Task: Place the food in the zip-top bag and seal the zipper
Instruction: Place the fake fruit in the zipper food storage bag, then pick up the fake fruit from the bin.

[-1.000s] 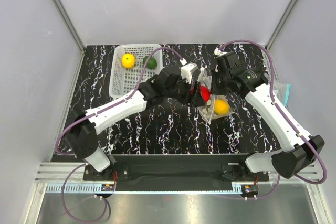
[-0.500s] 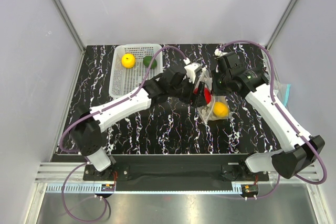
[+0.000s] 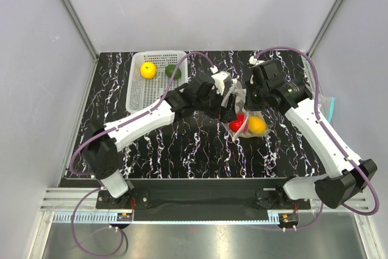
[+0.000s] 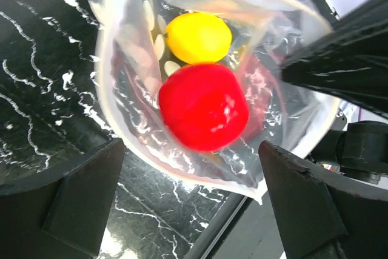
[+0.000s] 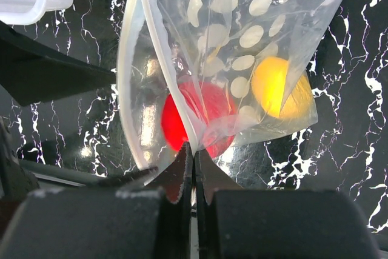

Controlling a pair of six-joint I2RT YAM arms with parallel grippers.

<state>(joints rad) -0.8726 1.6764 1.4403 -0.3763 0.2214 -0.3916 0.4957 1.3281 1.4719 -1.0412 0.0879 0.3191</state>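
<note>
The dotted clear zip-top bag (image 3: 244, 113) hangs mouth-up at mid-table, and my right gripper (image 5: 194, 150) is shut on its rim. Inside lie a red fruit (image 3: 237, 125) and a yellow fruit (image 3: 257, 125). The pale zipper (image 5: 130, 89) strip curves round the open mouth. My left gripper (image 4: 191, 207) hovers just above that mouth, open, with nothing between its fingers. Below it the red fruit (image 4: 204, 106) looks blurred and the yellow fruit (image 4: 197, 37) lies deeper in. A second yellow fruit (image 3: 148, 70) and a dark green fruit (image 3: 173, 71) sit in the basket.
A white mesh basket (image 3: 145, 96) stands at the back left of the black marbled table. Another clear bag with a teal-blue strip (image 3: 330, 108) lies at the right edge, behind my right arm. Grey walls close in the back and sides.
My left gripper opened and let go of the red fruit, which dropped into the bag beside the yellow one. The right gripper kept its hold on the rim.
</note>
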